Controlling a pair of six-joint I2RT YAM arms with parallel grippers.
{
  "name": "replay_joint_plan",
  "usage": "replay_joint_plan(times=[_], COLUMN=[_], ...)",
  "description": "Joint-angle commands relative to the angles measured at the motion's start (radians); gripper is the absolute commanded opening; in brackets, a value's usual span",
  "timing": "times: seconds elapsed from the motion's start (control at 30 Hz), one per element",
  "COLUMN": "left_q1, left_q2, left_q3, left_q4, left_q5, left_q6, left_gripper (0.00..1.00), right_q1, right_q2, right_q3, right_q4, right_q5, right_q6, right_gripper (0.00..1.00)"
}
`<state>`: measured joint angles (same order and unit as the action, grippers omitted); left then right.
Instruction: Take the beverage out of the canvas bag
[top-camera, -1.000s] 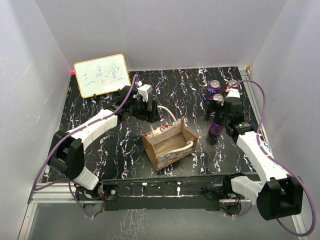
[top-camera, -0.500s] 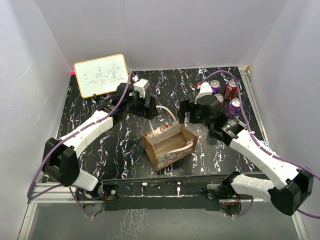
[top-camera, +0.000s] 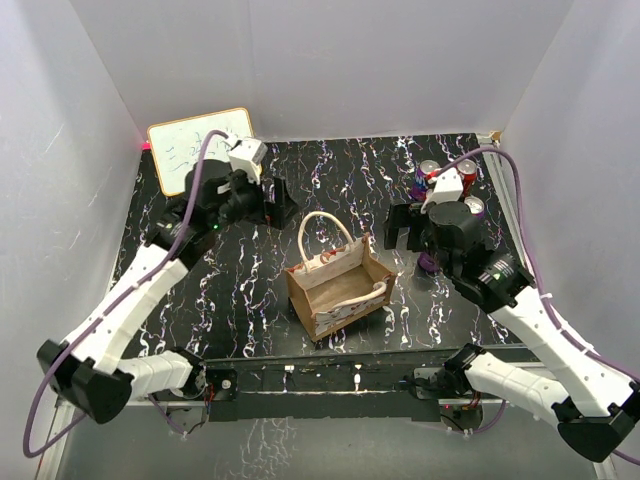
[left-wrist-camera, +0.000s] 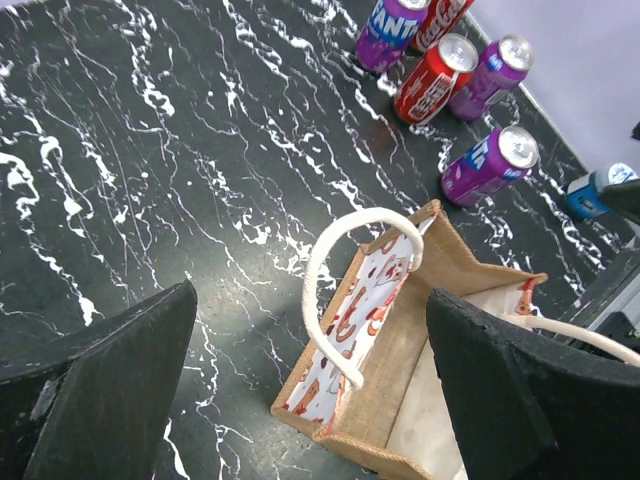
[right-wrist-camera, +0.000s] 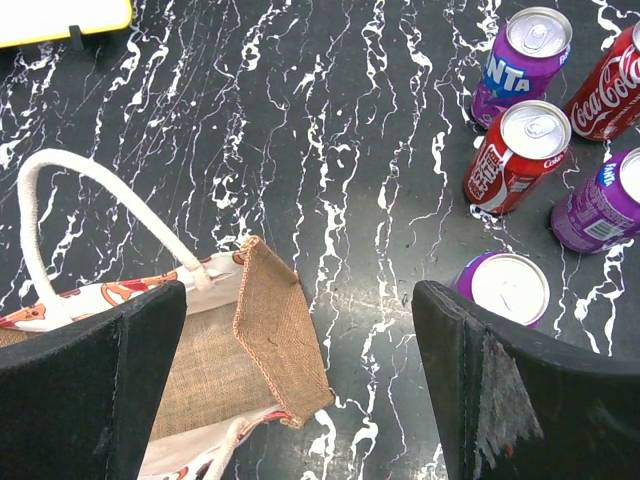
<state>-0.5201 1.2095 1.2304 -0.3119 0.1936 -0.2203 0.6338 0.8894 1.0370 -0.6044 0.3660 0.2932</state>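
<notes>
Tan canvas bag (top-camera: 335, 292), white handles (left-wrist-camera: 370, 214); purple cans (right-wrist-camera: 525, 55), red cans (right-wrist-camera: 520, 150), blue can — black white-veined table (right-wrist-camera: 330, 120).

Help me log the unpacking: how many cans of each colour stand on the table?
Purple cans: 3
Red cans: 2
Blue cans: 1
Total: 6

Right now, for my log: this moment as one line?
left gripper: open, empty; right gripper: open, empty; canvas bag: upright, no can seen inside; six cans: outside
</notes>
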Motion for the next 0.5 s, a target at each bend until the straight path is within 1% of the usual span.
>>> replay_joint_plan(times=[0.0, 0.13, 0.27, 0.37, 0.47], left_q1=[-0.001, -0.001, -0.001, -0.001, -0.002], left_q2=[-0.108, -0.162, -0.185, -0.156, -0.093], left_q3=[0.043, 0.041, -0.027, -0.091, -0.160], left_q4=[-0.064, -0.080, -0.072, -0.053, 0.025], left_q5=[-0.048, -0.066, -0.049, 0.026, 0.178], left_q6=[-0.048, -0.077, -0.126, -0.177, -0.231], left_gripper=[0.97, 0.97, 0.97, 0.97, 0.97], right_q1=[0.000, -0.001, -0.001, -0.001, -0.001], right_q2=[-0.056, -0.099, -0.135, -0.146, -0.138], right_q3=[0.071, 0.087, 0.071, 0.037, -0.010], right_q4=[-0.010, -0.024, -0.037, -0.036, -0.034], right_q5=[0.029, 0.022, -0.004, -0.087, -0.211], right_q6=[-0.018, -0.036, -0.040, -0.044, -0.047], right_gripper=[1.00, 1.00, 1.00, 1.00, 1.00])
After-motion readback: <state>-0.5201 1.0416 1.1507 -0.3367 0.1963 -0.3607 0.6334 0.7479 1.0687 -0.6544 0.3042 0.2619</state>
